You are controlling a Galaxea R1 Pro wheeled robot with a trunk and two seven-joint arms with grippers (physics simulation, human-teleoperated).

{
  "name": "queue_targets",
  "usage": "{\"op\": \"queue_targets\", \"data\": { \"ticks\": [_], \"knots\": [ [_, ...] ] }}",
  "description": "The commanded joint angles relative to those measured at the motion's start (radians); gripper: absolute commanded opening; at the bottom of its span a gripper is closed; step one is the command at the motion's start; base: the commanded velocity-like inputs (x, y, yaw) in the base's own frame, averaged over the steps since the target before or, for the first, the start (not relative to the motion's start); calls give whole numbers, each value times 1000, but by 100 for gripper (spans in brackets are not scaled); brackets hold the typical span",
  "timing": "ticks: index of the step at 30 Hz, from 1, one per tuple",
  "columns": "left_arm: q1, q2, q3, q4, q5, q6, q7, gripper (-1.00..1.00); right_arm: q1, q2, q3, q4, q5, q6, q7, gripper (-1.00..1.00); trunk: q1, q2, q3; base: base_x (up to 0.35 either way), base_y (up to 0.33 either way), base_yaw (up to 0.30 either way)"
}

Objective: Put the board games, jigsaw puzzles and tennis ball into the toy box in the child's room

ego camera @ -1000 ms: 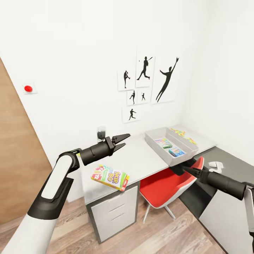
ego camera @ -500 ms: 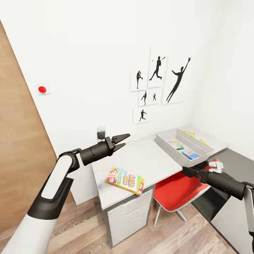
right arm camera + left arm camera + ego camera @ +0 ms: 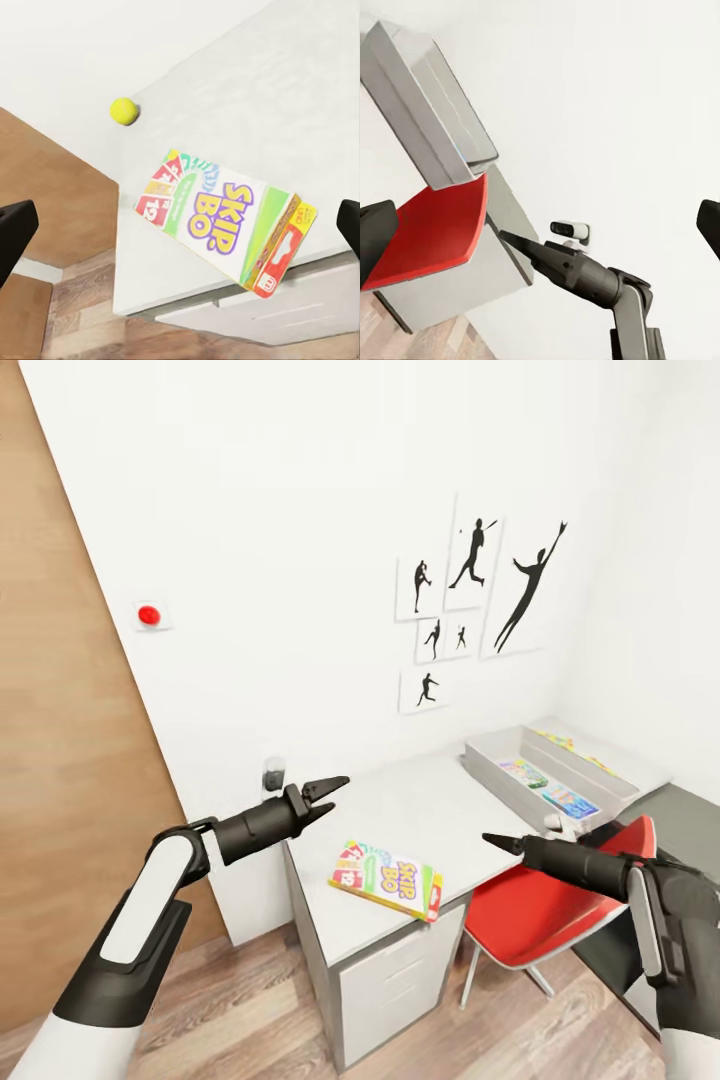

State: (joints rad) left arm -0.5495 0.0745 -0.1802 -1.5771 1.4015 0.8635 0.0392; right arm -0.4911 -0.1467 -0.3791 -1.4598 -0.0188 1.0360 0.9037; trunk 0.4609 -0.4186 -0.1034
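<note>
The yellow-green-red Skip-Bo board game (image 3: 388, 878) (image 3: 225, 217) lies flat near the front corner of the table (image 3: 420, 810). The tennis ball (image 3: 124, 111) rests on the tabletop beyond it. Farther along stands the grey toy box (image 3: 500, 780), holding two board games (image 3: 525, 772) (image 3: 572, 800). The jigsaw puzzles (image 3: 560, 740) lie flat behind it. My left gripper (image 3: 328, 795) hovers open over the table's left end. My right gripper (image 3: 497, 843) hangs open in the air just right of the Skip-Bo box, pointing at it.
A red chair (image 3: 545, 920) (image 3: 435, 225) is tucked under the table beside the white drawer unit (image 3: 400, 980). A dark-topped cabinet (image 3: 690, 820) stands at the right, a wooden door (image 3: 60, 760) at the left. Wood floor lies in front.
The camera has swung left, so the table now sits further right in view. My right arm has risen and reached in beside the Skip-Bo box. The left gripper sits lower.
</note>
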Motion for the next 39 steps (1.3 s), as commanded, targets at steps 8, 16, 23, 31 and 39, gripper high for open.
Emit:
{"op": "queue_targets", "data": {
  "ticks": [8,16,23,31,39],
  "knots": [
    [158,56,67,2,-1,-22,7,100,-64,17,124,134,-5,11,-159,100,1,-2,-2,14,51,0],
    [318,83,153,4,-54,-104,1,100,-108,43,176,232,-2,11,-227,100,1,-2,-2,5,17,0],
    [404,85,187,12,-88,-158,-1,100,-122,48,190,268,-6,11,-246,100,1,-2,-2,2,6,0],
    [462,86,203,51,-104,-199,-7,100,-128,48,195,286,-9,9,-254,100,1,-2,-2,1,2,0],
    [489,88,209,70,-110,-234,-11,100,-133,48,196,301,-8,9,-257,100,1,-2,-2,79,1,0]
  ]
}}
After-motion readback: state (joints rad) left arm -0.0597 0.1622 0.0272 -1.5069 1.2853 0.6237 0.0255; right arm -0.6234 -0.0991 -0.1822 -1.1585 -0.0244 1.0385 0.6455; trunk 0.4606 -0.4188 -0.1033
